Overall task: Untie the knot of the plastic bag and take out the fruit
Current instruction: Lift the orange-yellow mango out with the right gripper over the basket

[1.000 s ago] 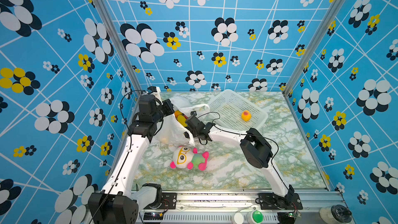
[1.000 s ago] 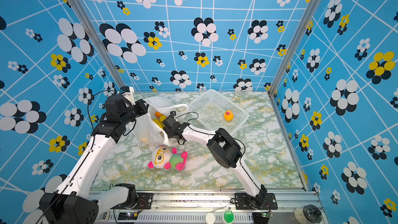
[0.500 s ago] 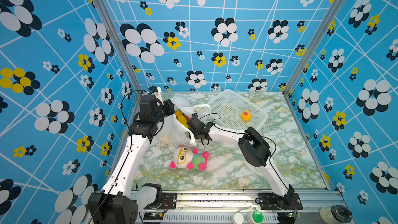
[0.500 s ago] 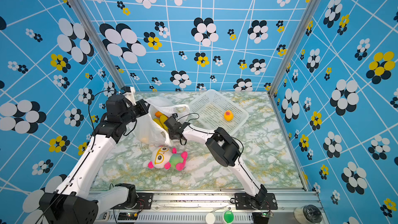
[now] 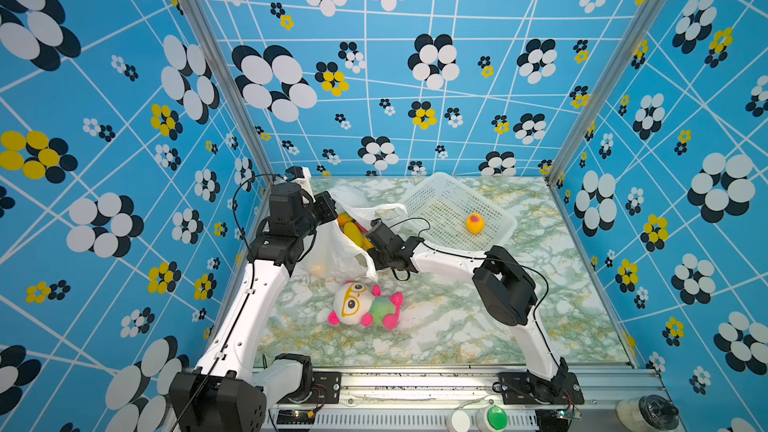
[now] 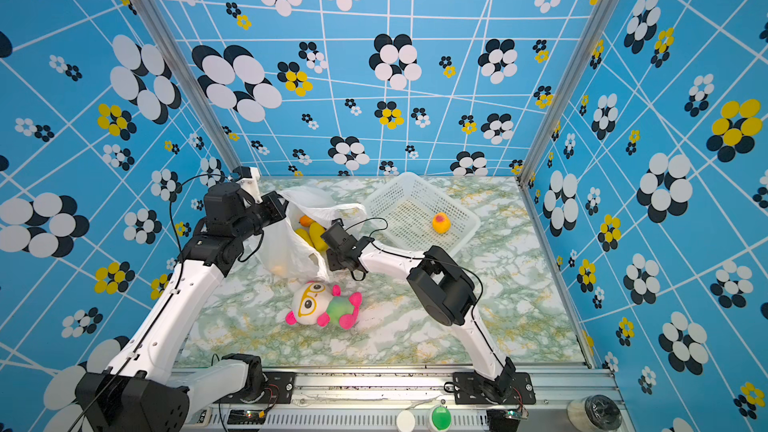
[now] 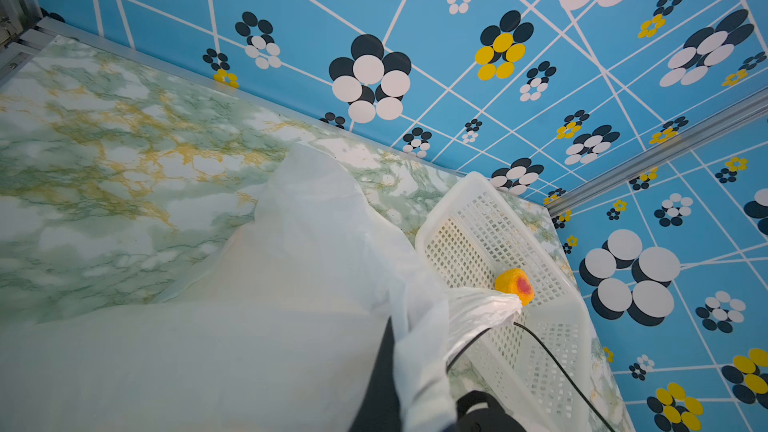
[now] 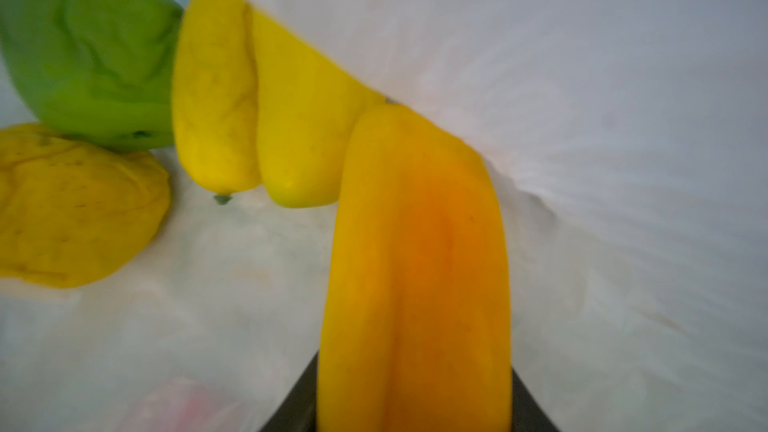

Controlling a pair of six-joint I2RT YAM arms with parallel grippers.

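The left gripper [image 5: 329,210] is clamping the plastic bag [image 5: 332,257] by its rim. The right gripper [image 5: 367,240] is pinching a yellow-orange fruit [image 8: 415,263] inside.

No readable text, label, brand, number or sign shows on anything in any view.

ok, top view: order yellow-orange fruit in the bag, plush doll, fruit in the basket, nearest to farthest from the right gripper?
1. yellow-orange fruit: between the fingers of the right gripper, inside the plastic bag.
2. plush doll: on the table, in front of the bag.
3. red-spotted fruit: alone in the basket, back right.
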